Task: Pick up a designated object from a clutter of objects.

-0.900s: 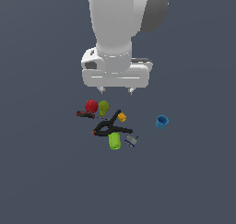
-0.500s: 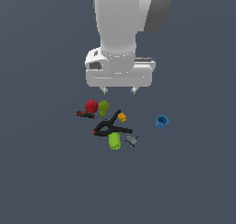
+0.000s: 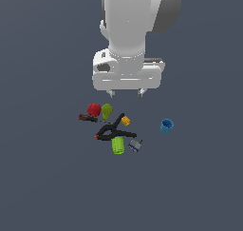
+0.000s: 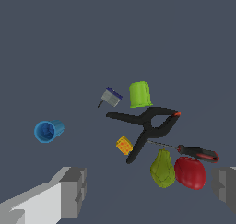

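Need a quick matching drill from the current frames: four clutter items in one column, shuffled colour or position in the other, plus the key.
Items:
1. cup
2. ball
3. cylinder
4. small blocky piece

Descriptions:
A. orange-yellow, beside the black clamp
B. blue, set apart from the group
C. bright green, next to the small grey-blue piece
D. red, next to the pear shape

Pairs: 1-B, 2-D, 3-C, 4-A

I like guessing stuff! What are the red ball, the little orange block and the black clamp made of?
These are simulator renders, so only guesses. The red ball looks like smooth matte plastic, with faceted shading. The little orange block looks like hard plastic, with a dotted, studded face. The black clamp looks like matte plastic or coated metal, with a small red tip.
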You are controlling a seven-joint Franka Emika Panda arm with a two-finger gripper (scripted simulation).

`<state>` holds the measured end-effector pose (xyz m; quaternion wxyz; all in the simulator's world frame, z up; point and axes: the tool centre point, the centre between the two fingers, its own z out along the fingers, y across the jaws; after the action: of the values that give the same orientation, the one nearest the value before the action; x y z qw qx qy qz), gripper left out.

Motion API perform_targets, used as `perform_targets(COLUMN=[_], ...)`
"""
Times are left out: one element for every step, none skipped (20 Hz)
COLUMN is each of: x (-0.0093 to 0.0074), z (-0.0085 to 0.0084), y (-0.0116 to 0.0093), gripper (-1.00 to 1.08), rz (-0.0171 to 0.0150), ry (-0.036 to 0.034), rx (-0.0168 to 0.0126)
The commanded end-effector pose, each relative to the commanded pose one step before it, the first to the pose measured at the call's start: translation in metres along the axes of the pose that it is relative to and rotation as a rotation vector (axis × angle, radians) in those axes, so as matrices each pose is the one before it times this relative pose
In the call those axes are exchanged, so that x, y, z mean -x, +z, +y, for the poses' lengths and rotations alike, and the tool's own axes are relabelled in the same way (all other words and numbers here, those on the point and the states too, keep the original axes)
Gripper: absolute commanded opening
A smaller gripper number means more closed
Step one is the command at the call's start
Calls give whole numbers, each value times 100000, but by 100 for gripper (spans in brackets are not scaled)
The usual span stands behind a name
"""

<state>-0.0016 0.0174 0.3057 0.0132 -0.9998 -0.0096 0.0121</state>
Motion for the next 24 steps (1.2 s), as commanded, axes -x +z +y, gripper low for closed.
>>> perform_targets(x=[0, -4, -3, 0, 3, 9, 16, 24, 34, 47, 62, 78, 98, 119, 143, 169, 195, 214, 232, 248, 264, 278, 291, 303], z=[44, 5, 0, 4, 14, 22, 21, 16, 13, 14, 10, 4, -3, -12, -23, -37, -53, -69, -86, -104, -122, -141, -161, -181], y=[407, 258, 305, 350, 400, 449, 494, 541, 586, 632, 678, 723, 768, 811, 853, 893, 922, 915, 904, 892, 880, 867, 854, 841], gripper=[100, 100, 100, 100, 100, 100, 100, 100, 100, 100, 100, 100, 100, 100, 100, 100, 100, 100, 100, 100, 100, 100, 100, 100], rz=[-41, 23, 28, 30, 30, 31, 33, 36, 38, 39, 40, 41, 41, 42, 43, 43, 44, 44, 44, 45, 47, 49, 53, 57], ry=[-880, -690, -833, -942, -1039, -1143, -1268, -1417, -1552, -1677, -1813, -1954, -2094, -2234, -2378, -2522, -2642, -2663, -2671, -2681, -2689, -2696, -2705, -2710], rx=[101, 71, 84, 95, 105, 116, 126, 137, 146, 155, 162, 169, 174, 178, 181, 181, 178, 167, 155, 143, 131, 119, 106, 94])
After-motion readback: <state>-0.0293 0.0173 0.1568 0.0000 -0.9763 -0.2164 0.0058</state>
